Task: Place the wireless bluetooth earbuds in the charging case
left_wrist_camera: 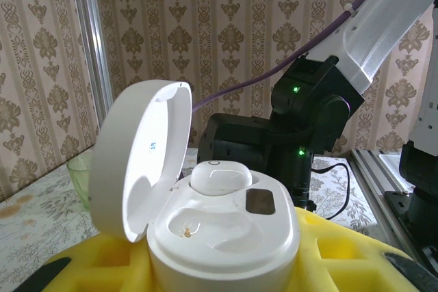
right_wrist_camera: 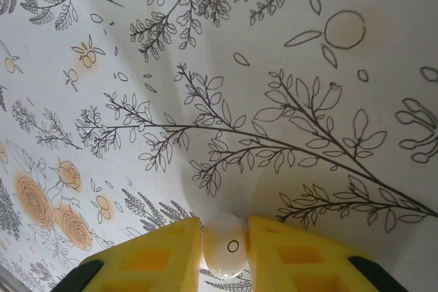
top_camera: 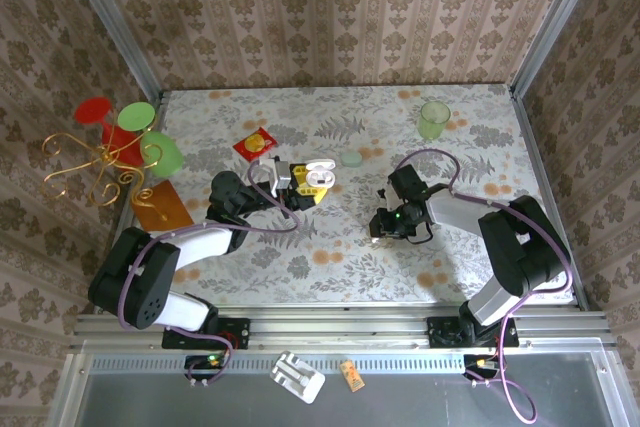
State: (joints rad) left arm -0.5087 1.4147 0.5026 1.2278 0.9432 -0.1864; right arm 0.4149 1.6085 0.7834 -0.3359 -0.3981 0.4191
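Note:
The white charging case [left_wrist_camera: 226, 237] stands with its lid [left_wrist_camera: 147, 155] swung open to the left, and my left gripper [left_wrist_camera: 226, 268] is shut on its base between yellow fingers [left_wrist_camera: 356, 251]. One white earbud [left_wrist_camera: 219, 177] sits in the far socket; the near socket [left_wrist_camera: 195, 227] is bare. From above, the case [top_camera: 318, 179] is left of centre at the left gripper [top_camera: 303, 190]. The right gripper [top_camera: 378, 231] points down at the table. Its yellow pads [right_wrist_camera: 157, 258] are shut on the second earbud [right_wrist_camera: 224, 245], close above the patterned tabletop [right_wrist_camera: 226, 100].
A green cup [top_camera: 434, 119] stands at the back right and a pale green disc [top_camera: 351, 158] lies mid-table. A red packet [top_camera: 255, 142] and an orange card [top_camera: 162, 207] lie on the left. A gold wire stand [top_camera: 100, 152] is beyond the left edge.

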